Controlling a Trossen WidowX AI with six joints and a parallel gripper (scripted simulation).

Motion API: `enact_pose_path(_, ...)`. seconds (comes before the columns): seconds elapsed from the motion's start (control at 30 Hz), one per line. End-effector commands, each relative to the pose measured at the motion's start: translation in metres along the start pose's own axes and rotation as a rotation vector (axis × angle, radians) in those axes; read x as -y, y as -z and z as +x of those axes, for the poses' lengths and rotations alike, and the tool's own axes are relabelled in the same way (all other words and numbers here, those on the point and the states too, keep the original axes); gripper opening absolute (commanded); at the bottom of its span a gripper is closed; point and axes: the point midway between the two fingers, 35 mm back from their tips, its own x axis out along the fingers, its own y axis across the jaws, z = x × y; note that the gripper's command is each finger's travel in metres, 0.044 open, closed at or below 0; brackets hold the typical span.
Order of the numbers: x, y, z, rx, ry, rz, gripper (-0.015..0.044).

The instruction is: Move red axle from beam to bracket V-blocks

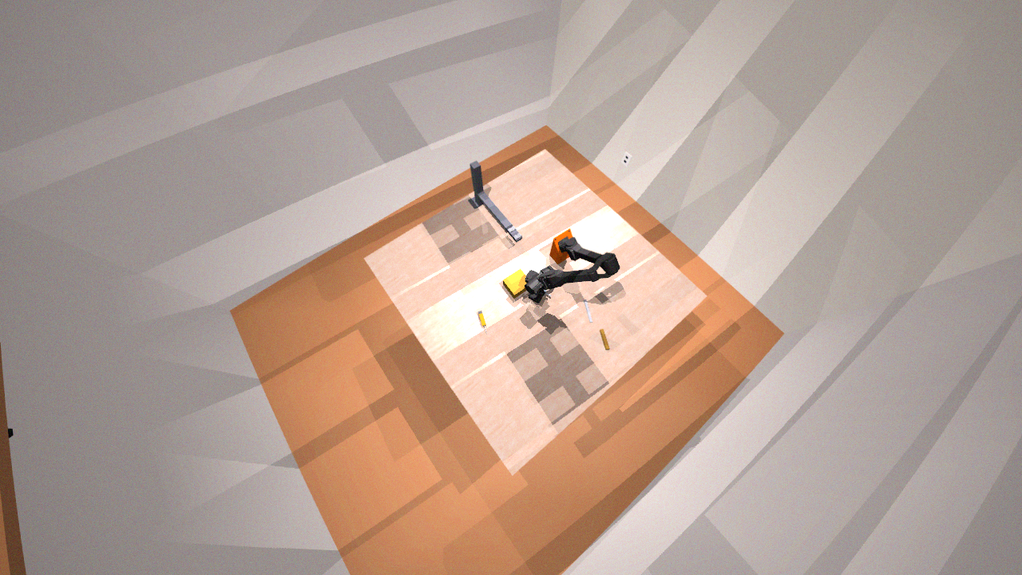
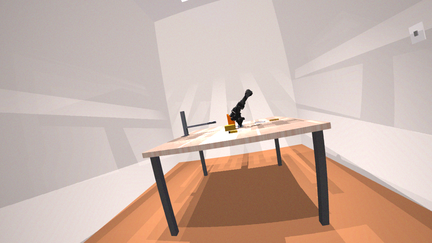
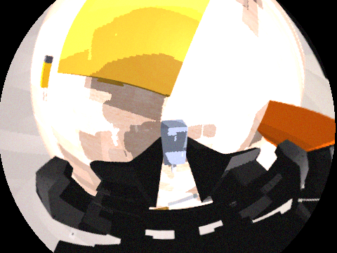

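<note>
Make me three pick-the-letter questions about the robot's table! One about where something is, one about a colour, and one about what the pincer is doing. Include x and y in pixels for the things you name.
1. In the wrist view, where is the orange piece [image 1: 559, 251] [image 2: 230, 119] [image 3: 298, 124]?
A) At the left edge
B) At the right edge
C) At the bottom middle

2. What colour is the big slab [image 1: 514, 281] [image 2: 229, 127] [image 3: 140, 42] at the top of the wrist view?
A) Yellow
B) Green
C) Purple

3. How is the pincer [image 1: 545, 294] [image 2: 240, 126] [image 3: 173, 139]?
A) Wide open
B) Shut on the slab
C) Shut on the little blue-grey block [image 3: 175, 145]

Right letters:
1: B, it pokes in from the right side.
2: A, its top is bright yellow, darker in shadow.
3: C, a dark finger presses each side of the block.
</note>
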Motion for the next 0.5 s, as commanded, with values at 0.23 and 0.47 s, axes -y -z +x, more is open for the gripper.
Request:
enact_pose_path(0.23,-0.001,-0.002,-0.01,0.006,0.001,0.006,0.0)
enact_pose_path(0.47,-0.002,-0.006,-0.044,0.013,0.004,0.006,0.0)
